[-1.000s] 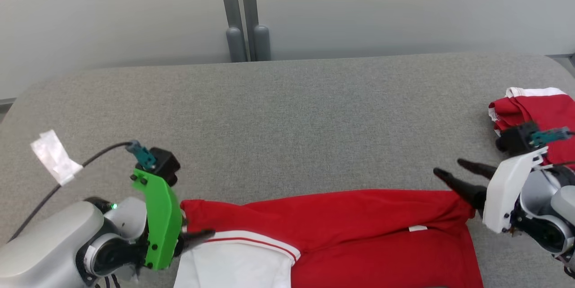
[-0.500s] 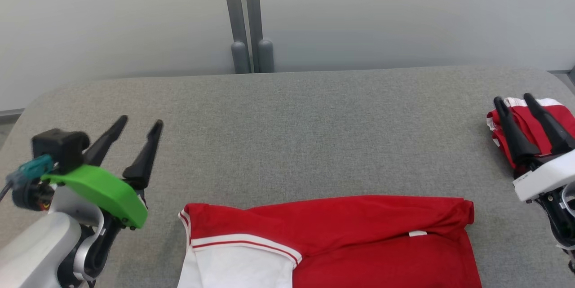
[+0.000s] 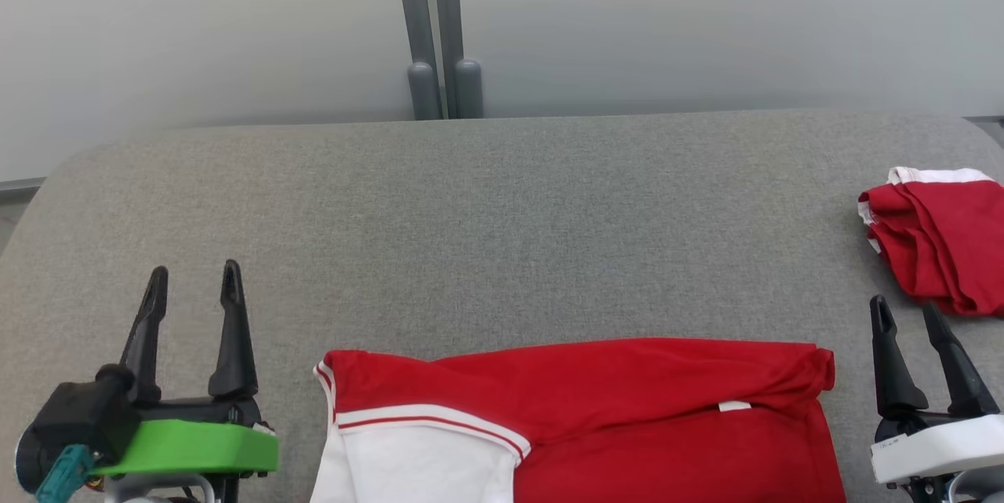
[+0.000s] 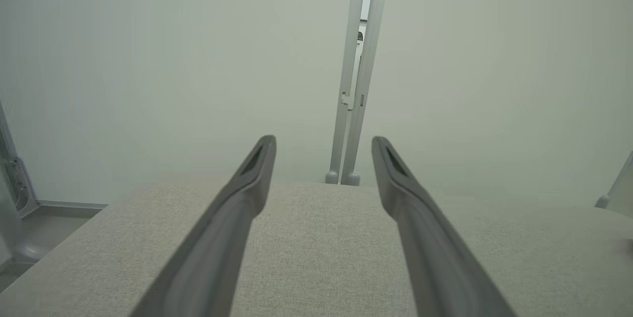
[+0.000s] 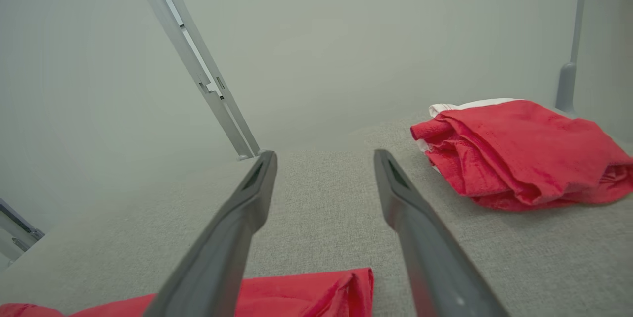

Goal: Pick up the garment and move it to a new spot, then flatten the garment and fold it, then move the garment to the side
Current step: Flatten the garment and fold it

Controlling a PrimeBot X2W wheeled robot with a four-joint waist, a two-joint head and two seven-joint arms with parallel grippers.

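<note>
Holds left gripper and right gripper open, empty, flanking folded red-and-white cloth garment on grey fabric table, likely readying next fold.

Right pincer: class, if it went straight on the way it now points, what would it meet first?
Probably nothing soon: the right pincer points over bare grey table toward the wall. The red bundle lies just right of that line, so a finger might brush it.

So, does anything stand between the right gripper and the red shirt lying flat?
Nothing visible does. The right gripper hovers open just beside the red shirt, with bare grey fabric surface between them. The bunched red garment lies beyond the gripper, not in the path.
</note>
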